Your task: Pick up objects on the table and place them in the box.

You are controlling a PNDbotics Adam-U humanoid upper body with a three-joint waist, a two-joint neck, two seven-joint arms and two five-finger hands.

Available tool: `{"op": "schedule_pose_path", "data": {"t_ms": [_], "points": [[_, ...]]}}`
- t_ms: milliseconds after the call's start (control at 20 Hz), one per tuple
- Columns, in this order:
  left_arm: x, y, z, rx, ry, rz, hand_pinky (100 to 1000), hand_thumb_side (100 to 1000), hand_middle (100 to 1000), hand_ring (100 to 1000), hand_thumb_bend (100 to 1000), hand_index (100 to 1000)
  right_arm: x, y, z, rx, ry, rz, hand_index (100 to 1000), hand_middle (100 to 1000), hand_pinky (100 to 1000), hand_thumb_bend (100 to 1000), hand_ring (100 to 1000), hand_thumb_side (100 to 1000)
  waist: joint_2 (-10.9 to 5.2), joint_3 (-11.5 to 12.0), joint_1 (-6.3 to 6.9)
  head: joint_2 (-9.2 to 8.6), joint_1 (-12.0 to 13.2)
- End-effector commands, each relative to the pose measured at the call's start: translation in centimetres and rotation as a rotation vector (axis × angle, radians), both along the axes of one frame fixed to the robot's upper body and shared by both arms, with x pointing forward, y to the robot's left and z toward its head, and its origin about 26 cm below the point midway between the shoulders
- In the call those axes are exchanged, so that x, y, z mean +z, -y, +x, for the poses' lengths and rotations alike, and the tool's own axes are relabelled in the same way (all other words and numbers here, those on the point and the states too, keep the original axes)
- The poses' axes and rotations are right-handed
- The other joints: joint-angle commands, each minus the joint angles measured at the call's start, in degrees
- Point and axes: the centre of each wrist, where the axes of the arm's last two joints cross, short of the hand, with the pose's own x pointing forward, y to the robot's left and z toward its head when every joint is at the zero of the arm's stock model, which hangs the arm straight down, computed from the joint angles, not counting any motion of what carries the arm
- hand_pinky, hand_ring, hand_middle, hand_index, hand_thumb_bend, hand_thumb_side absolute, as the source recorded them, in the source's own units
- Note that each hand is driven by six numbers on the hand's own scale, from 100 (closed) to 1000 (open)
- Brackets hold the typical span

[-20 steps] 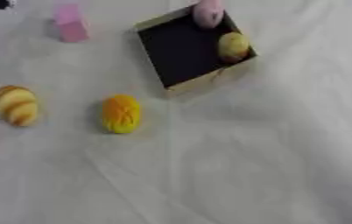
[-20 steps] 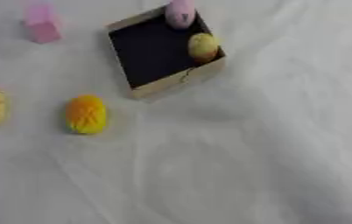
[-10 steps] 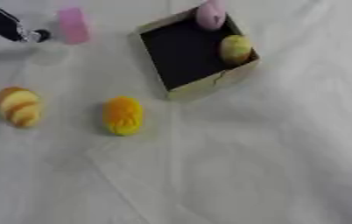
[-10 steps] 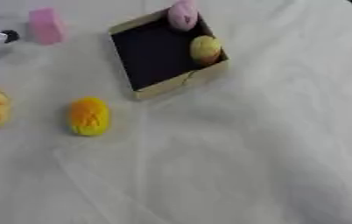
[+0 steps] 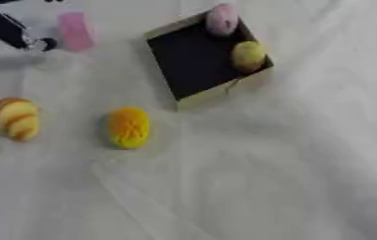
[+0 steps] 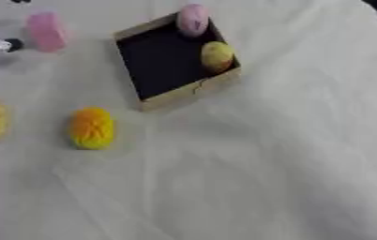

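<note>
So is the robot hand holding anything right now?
No, nothing is held. The left hand is up in the far left corner beside the pink block, apart from it. Its fingers are open, not curled.

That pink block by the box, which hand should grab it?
Probably the left. The left hand is already at the upper left, close beside the pink block, which lies on the table left of the box. The right hand shows in neither view.

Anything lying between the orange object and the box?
No: only bare white cloth separates the orange object from the box, clearest in the left eye view.
</note>
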Motion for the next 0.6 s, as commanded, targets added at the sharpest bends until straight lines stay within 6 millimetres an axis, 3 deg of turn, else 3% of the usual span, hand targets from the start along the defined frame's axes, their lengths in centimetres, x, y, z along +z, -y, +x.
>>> {"op": "schedule_pose_path", "data": {"t_ms": [50, 300, 600], "points": [[1.63, -0.42, -0.34, 0.017, 0.006, -0.004, 978, 151, 869, 950, 374, 984, 0.98, -0.02, -0.45, 0.003, 0.033, -0.028, 807, 611, 1000, 100, 917, 470, -6.07, -0.2, 0.97, -1.24, -0.4], [1.59, -0.47, -0.25, 0.029, -0.037, -0.011, 983, 198, 878, 960, 374, 992, 1.00, -0.06, -0.44, 0.003, 0.028, -0.030, 807, 609, 1000, 100, 916, 474, -5.71, -0.8, 1.60, -2.03, -0.5], [1.36, -0.63, -0.12, 0.049, -0.078, -0.023, 992, 375, 885, 970, 399, 999, 0.99, -0.07, -0.43, 0.002, 0.023, -0.030, 806, 606, 1000, 100, 915, 477, -5.36, -1.3, 1.92, -2.10, -0.5]]}}
